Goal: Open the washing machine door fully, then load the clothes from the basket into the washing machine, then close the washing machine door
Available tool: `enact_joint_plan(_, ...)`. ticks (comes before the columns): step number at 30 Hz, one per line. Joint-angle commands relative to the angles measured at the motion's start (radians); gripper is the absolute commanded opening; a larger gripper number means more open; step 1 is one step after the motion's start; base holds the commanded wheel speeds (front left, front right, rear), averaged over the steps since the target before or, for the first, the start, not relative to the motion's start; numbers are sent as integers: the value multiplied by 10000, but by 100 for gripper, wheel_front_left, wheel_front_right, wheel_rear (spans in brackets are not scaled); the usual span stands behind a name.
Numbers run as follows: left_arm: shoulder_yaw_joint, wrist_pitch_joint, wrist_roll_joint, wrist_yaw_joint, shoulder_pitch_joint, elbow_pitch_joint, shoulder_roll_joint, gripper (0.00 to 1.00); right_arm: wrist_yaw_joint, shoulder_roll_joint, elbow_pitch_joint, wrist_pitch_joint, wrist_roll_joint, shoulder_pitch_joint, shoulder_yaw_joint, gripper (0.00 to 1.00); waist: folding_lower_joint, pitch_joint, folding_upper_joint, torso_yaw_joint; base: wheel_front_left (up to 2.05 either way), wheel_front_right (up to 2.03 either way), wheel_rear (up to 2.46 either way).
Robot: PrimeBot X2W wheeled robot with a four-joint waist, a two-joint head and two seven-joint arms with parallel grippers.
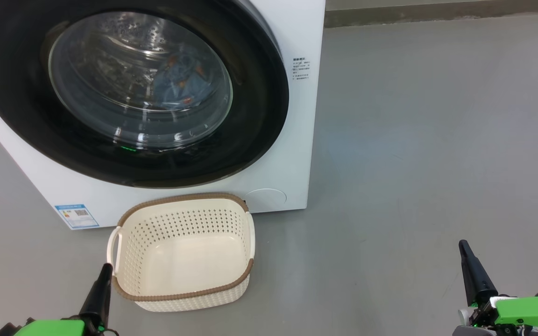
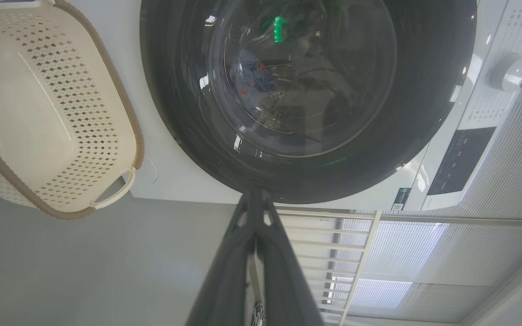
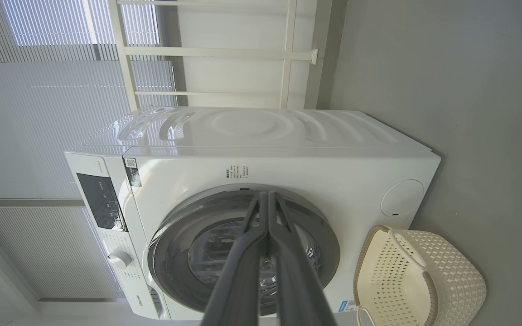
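The white washing machine (image 1: pixel 292 140) stands ahead with its round black door (image 1: pixel 259 116) shut flat against the front. Through the glass bowl, the light blue clothes (image 1: pixel 182 81) with orange prints lie inside the drum, also seen in the left wrist view as clothes (image 2: pixel 254 77). The cream basket (image 1: pixel 182 291) with a brown rim sits on the floor before the machine, nothing in it. My left gripper (image 1: pixel 105 269) is shut, low beside the basket's left corner. My right gripper (image 1: pixel 463 245) is shut and holds nothing, far right over the floor.
Grey floor (image 1: pixel 414 140) stretches to the right of the machine up to a wall base at the top. In the right wrist view the washing machine (image 3: pixel 288 149) stands before window blinds (image 3: pixel 39 113), with the basket (image 3: pixel 424 280) beside it.
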Motion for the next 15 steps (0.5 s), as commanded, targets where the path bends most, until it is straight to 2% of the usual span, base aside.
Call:
enact_joint_plan(1, 357, 46, -16, -27, -394, -179, 198, 0, -11, -12, -245, 96, 22, -404, 168, 0, 0, 0, 0, 1, 0, 0, 0)
enact_joint_plan(15, 399, 80, 20, -27, -398, -177, 168, 0, -11, 0, -244, 110, 7, -406, 150, 0, 0, 0, 0, 1, 0, 0, 0)
